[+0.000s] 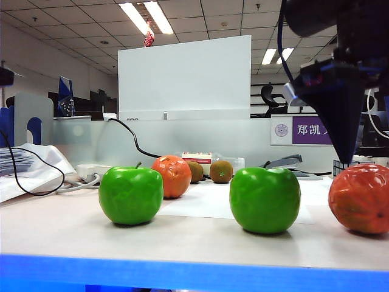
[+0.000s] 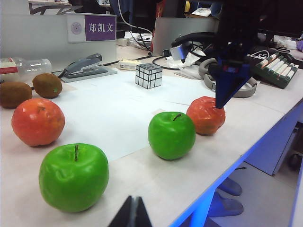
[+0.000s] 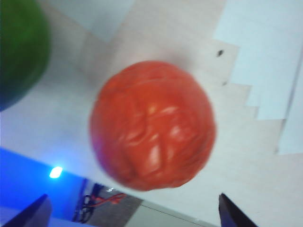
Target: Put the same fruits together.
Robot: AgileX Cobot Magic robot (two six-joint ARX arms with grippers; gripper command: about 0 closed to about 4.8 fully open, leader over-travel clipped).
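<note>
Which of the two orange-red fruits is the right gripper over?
The orange-red fruit at the table's right end, under the open right gripper; the other sits behind the left apple.

Right black two-finger gripper pointing down above the table's front right edge, jaws spread wide, nothing between. Left black gripper closed, tips together, empty.

Bright ceiling strip lights, soft shadows, glossy glare, right wrist view blurred

mirror cube beside stapler.
</note>
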